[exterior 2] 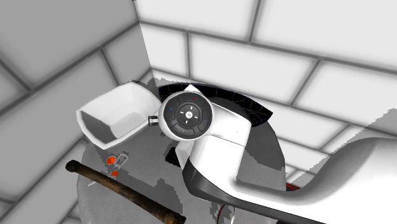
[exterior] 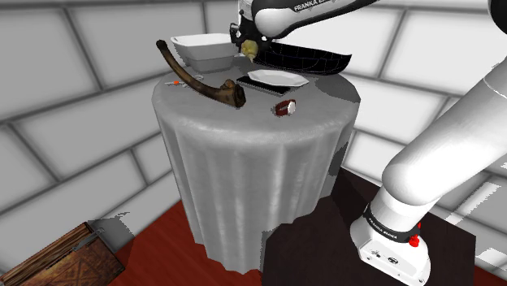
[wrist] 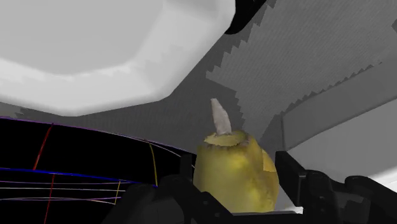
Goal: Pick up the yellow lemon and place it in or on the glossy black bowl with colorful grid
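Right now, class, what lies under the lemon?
Grey tablecloth shows around the lemon, the black bowl beside it. The spot directly below is hidden by the lemon and end effector.

I've got mostly free tabletop (exterior: 260,101) along the near edge, but the long brown horn (exterior: 199,77) bars the left, the white tub (exterior: 203,50) blocks the far side, and the black bowl (exterior: 317,58) sits just right of it.
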